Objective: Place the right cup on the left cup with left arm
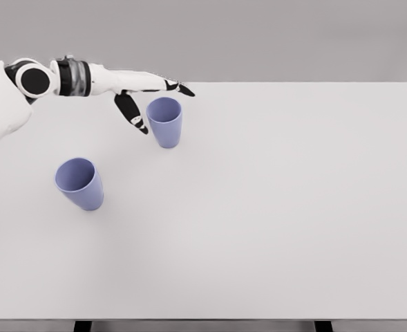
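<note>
Here the white table (272, 207) fills most of the head view. The left arm (23, 86) comes in from the upper left, reaching across the table's far edge. Two blue-violet cups stand upright, well apart: the right cup (165, 122) further back, the left cup (80, 184) nearer and to the left. The left hand (137, 93) hangs just beside the right cup's rim, fingers spread and holding nothing, thumb pointing down along the cup's left side, fingertips (184, 89) above its rim.
</note>
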Robot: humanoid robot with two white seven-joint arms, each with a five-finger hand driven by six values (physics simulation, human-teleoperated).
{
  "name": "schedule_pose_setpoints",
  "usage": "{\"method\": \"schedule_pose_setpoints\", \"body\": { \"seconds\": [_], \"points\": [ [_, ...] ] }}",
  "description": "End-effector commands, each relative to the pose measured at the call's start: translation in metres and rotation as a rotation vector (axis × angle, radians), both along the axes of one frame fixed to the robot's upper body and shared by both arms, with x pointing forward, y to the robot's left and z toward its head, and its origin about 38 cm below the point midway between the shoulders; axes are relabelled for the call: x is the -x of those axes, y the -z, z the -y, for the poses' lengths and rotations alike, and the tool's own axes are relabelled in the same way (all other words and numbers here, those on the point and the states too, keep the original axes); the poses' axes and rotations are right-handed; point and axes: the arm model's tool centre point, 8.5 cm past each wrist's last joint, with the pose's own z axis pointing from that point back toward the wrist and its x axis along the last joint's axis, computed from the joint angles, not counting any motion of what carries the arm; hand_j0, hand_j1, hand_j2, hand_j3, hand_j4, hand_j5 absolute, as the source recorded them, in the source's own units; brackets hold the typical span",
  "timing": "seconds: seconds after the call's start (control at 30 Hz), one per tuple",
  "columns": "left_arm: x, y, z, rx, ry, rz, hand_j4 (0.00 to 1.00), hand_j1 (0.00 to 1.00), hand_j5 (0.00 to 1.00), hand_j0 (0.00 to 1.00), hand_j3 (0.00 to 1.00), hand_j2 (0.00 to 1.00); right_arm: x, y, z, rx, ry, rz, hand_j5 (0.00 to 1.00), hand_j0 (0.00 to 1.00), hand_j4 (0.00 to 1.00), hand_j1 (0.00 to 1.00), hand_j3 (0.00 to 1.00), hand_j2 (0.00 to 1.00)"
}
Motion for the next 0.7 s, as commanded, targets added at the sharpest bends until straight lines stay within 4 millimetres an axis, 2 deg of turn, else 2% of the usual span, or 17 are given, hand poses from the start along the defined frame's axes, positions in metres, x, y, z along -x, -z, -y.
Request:
{"method": "schedule_pose_setpoints", "body": {
  "seconds": [0.0, 0.17, 0.2, 0.23, 0.3, 0.33, 0.47, 0.67],
  "points": [
    [-0.001, 0.000, 0.009, 0.007, 0.007, -0.001, 1.00, 1.00, 1.00, 1.00, 1.00, 1.00, 0.000, 0.000, 0.000, 0.000, 0.000, 0.000, 1.00, 1.00, 1.00, 1.00, 1.00, 1.00],
    [-0.002, 0.011, 0.008, -0.010, -0.005, -0.010, 1.00, 1.00, 1.00, 1.00, 1.00, 1.00, 0.000, 0.000, 0.000, 0.000, 0.000, 0.000, 1.00, 1.00, 1.00, 1.00, 1.00, 1.00],
    [-0.001, 0.011, 0.009, -0.008, -0.002, -0.011, 0.91, 0.91, 0.91, 0.91, 0.91, 0.91, 0.000, 0.000, 0.000, 0.000, 0.000, 0.000, 1.00, 1.00, 1.00, 1.00, 1.00, 1.00],
    [-0.002, 0.011, 0.009, -0.006, -0.002, -0.010, 0.76, 0.76, 0.76, 0.76, 0.76, 0.76, 0.000, 0.000, 0.000, 0.000, 0.000, 0.001, 1.00, 1.00, 1.00, 1.00, 1.00, 1.00],
    [-0.002, 0.009, 0.007, -0.003, -0.008, -0.009, 0.65, 0.65, 0.65, 0.65, 0.65, 0.65, 0.000, 0.000, 0.000, 0.000, 0.000, 0.001, 1.00, 1.00, 1.00, 1.00, 1.00, 1.00],
    [-0.003, 0.007, 0.005, 0.006, -0.013, -0.005, 0.63, 0.63, 0.63, 0.63, 0.63, 0.63, 0.000, 0.000, 0.000, 0.000, 0.000, 0.001, 1.00, 1.00, 1.00, 1.00, 1.00, 1.00],
    [-0.001, 0.013, 0.002, 0.004, -0.018, -0.015, 0.63, 0.63, 0.63, 0.63, 0.63, 0.63, 0.000, 0.000, 0.000, 0.000, 0.000, 0.000, 1.00, 1.00, 1.00, 1.00, 1.00, 1.00],
    [0.000, 0.013, 0.001, 0.003, -0.018, -0.016, 0.57, 0.57, 0.57, 0.57, 0.57, 0.57, 0.000, 0.000, 0.000, 0.000, 0.000, 0.000, 1.00, 1.00, 1.00, 1.00, 1.00, 1.00]
  ]
}}
